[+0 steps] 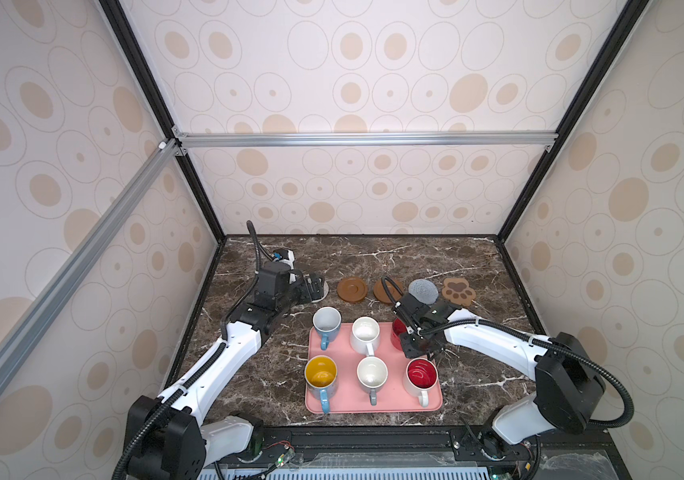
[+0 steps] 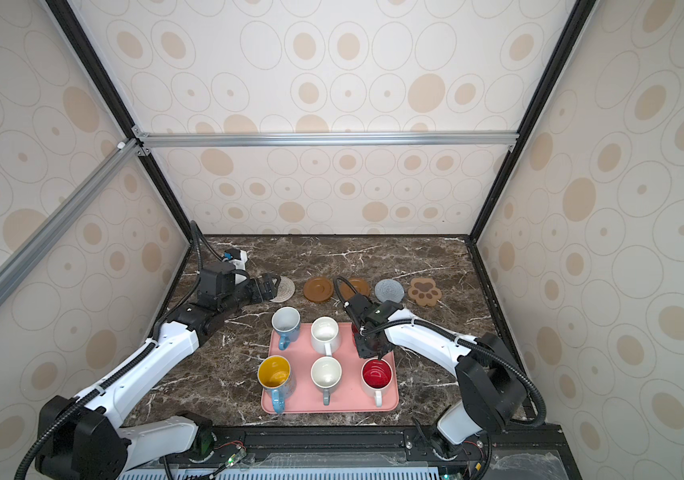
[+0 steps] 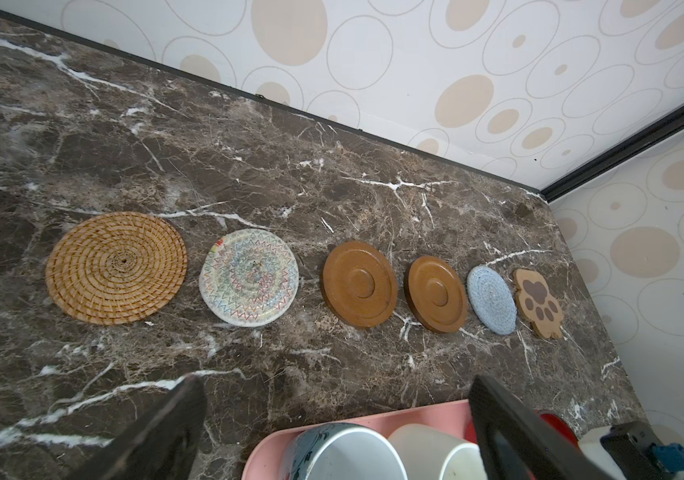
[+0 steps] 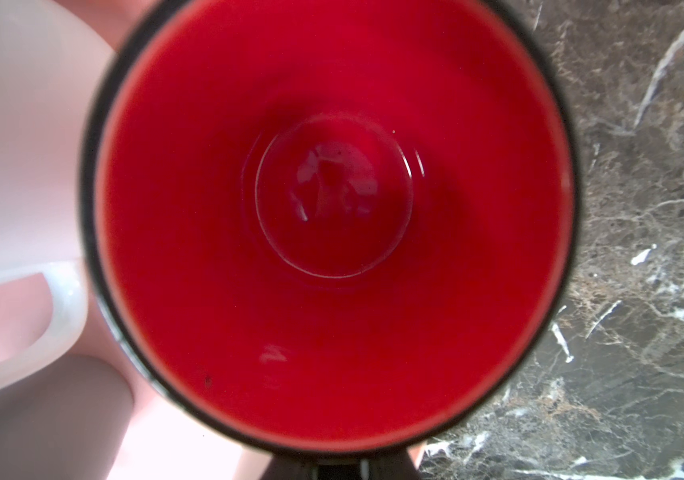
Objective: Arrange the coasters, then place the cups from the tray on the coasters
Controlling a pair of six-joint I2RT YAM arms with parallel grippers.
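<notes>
The right fingers (image 1: 415,351) are closed at the near side of the red mug (image 1: 397,332), just right of centre in both top views. The wrist hides the contact, but they appear clamped on the mug's handle side. The mug is upright at the upper right corner of the pink tray (image 1: 348,399); whether its base touches the tray cannot be told. The right wrist view looks straight down into the mug, which fills the picture.

The left fingers (image 3: 506,428) are spread wide and hold nothing. They hang over the tabletop (image 1: 373,257) up and left of the tray, well apart from the red mug. They are at the left end of the row of coasters: rattan coaster (image 3: 116,268), cream coaster (image 3: 249,276), two brown discs (image 3: 359,284), grey-blue coaster (image 3: 491,299) and paw coaster (image 3: 539,302).
</notes>
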